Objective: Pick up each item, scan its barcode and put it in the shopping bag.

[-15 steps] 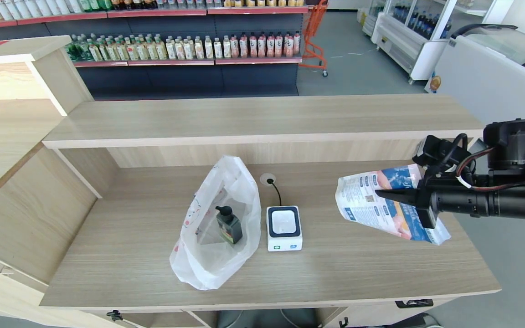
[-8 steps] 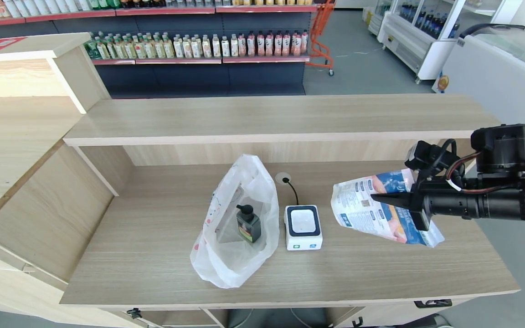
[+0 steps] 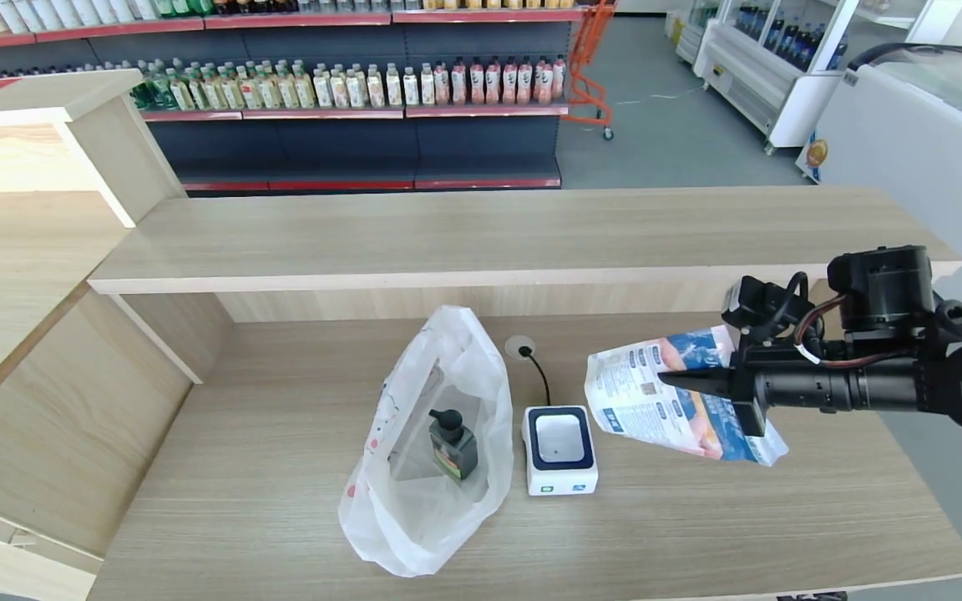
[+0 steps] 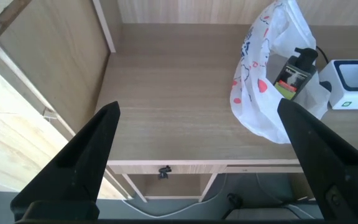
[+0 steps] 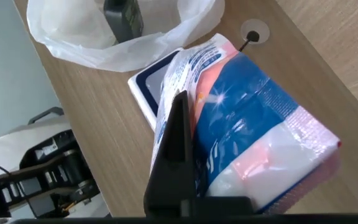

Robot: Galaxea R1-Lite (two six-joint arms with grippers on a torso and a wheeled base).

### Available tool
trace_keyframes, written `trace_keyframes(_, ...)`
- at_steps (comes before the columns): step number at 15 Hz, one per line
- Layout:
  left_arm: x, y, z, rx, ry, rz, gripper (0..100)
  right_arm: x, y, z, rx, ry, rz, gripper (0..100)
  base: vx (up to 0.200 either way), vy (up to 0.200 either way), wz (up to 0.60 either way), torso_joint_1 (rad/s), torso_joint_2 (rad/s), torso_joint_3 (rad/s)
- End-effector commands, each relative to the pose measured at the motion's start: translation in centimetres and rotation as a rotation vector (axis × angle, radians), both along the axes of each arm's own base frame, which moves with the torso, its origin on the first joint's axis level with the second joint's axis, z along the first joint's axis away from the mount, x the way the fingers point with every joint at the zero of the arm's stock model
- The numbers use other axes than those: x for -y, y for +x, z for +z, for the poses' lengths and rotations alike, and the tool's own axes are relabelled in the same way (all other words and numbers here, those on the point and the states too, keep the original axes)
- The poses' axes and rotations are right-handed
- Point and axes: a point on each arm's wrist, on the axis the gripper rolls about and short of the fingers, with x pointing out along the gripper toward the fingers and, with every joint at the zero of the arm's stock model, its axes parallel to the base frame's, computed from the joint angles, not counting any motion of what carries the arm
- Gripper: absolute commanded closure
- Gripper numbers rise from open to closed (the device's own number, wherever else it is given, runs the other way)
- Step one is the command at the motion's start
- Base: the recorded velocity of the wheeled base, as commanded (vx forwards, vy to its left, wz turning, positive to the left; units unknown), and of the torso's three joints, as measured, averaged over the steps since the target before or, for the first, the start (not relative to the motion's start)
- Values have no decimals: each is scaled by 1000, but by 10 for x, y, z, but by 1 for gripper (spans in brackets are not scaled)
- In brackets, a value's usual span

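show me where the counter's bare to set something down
Bare counter left of the shopping bag, up to the side panel, and the front strip right of the scanner. Crowded: bag, scanner and the package held by the right hand.

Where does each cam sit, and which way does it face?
Head: on the head, facing forward-down at the counter; right gripper holding the package shows.
Left wrist: looks down through the open left gripper at the counter's front edge.
Right wrist: looks along its own finger, over the package.
Shared: shopping bag, bottle, scanner in all three.
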Motion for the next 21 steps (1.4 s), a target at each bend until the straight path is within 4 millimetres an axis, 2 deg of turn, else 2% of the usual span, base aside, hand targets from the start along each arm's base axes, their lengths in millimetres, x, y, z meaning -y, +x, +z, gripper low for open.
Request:
trace_keyframes(1,0,0,0,1,-1,1,0,-3,4,-9,-28,-3,18,100,0,0,0,0,0,0)
trace_keyframes(6,0,0,0,1,-1,1,0,-6,4,-34,63,-81,107,100,0,0,0,0,0,0)
trace_keyframes(9,0,0,0,1,-1,1,0,-5,13,-48,165,-170,212,100,0,0,0,0,0,0)
trace_keyframes(11,0,0,0,1,-1,1,0,-14,14,-52,183,-171,238,100,0,0,0,0,0,0)
trace_keyframes(21,0,0,0,1,-1,1,0,-28,28,-79,290,-99,293,100,0,0,0,0,0,0)
